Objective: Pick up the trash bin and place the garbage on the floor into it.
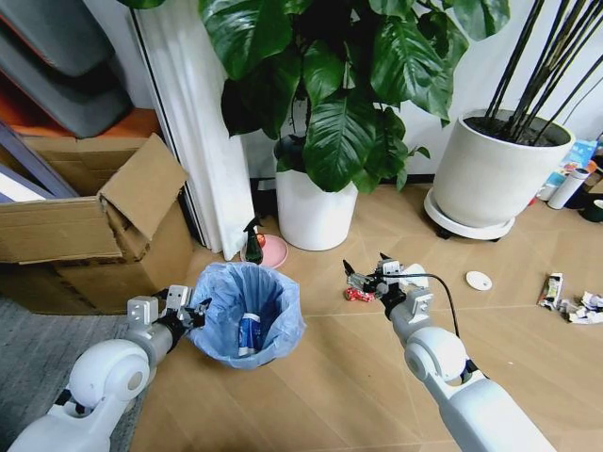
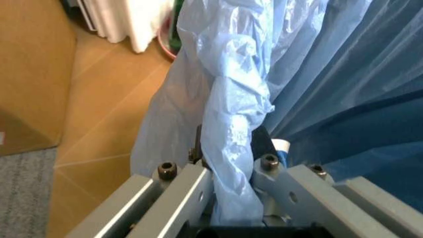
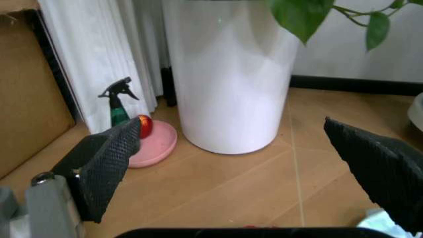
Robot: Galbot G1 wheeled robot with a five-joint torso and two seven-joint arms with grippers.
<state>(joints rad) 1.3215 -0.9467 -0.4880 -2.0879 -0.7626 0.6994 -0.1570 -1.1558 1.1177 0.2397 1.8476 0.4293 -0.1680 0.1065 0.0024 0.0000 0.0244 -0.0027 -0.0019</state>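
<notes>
Jaws of the left gripper [image 1: 193, 312] pinch tight on the rim of the trash bin [image 1: 247, 314], which is held up off the wooden floor [image 1: 339, 367]. The right gripper [image 1: 366, 270] is spread wide and holds nothing, high above the floor where a red wrapper [image 1: 357, 295] lies.

Chevron floor [image 1: 330, 377] (light wood): red wrapper [image 1: 357, 295], white disc [image 1: 479, 281], pots [image 1: 314, 212]

White rounded arms, grey metal wrists, black-padded end effector [image 1: 366, 268] fingers, black cable

Bright even light, soft shadows, wrist-view blur
</notes>
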